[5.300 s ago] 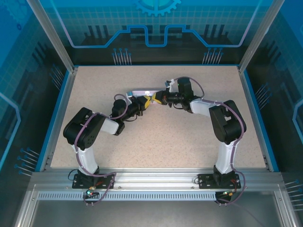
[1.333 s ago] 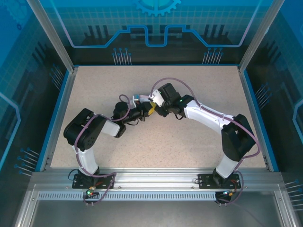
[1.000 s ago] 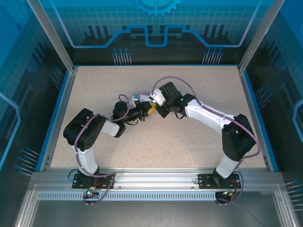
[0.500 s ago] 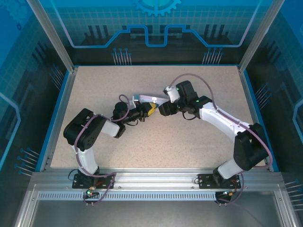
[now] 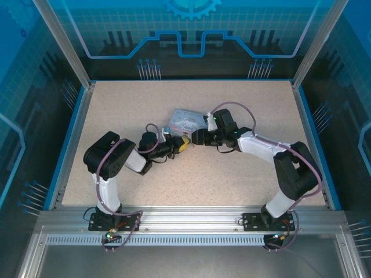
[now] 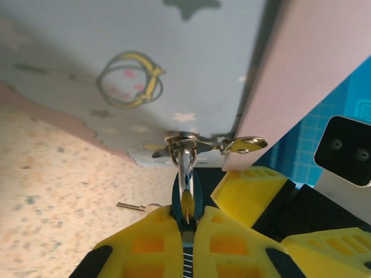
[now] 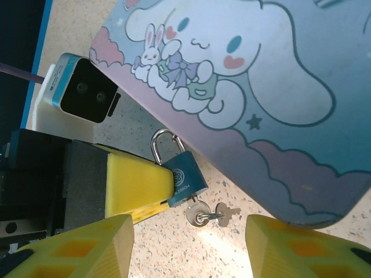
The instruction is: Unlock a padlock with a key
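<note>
The padlock (image 7: pixel 184 177) is a small teal-bodied lock with a silver shackle. My left gripper (image 6: pixel 186 218) is shut on its body, and one yellow finger (image 7: pixel 134 186) presses its side. In the left wrist view the shackle (image 6: pixel 183 152) reaches up to the metal clasp on the tin's edge. A silver key (image 7: pixel 199 213) sits in the lock's underside, and a second key (image 7: pixel 225 212) hangs from its ring. My right gripper (image 7: pixel 188 227) is open just short of the keys, touching nothing. From above, both grippers (image 5: pixel 188 142) meet in front of the tin.
The pale blue tin (image 5: pixel 186 120) with the white cartoon dog (image 7: pixel 261 75) lies just behind the lock, tilted over it. My right gripper's yellow fingers (image 6: pixel 250 192) crowd the left wrist view. Speckled tabletop (image 5: pixel 232 179) surrounds the arms, with blue walls around it.
My right gripper has swung back towards my base. The tin has turned so that more of its printed face shows from above. The left arm has shifted slightly nearer.
</note>
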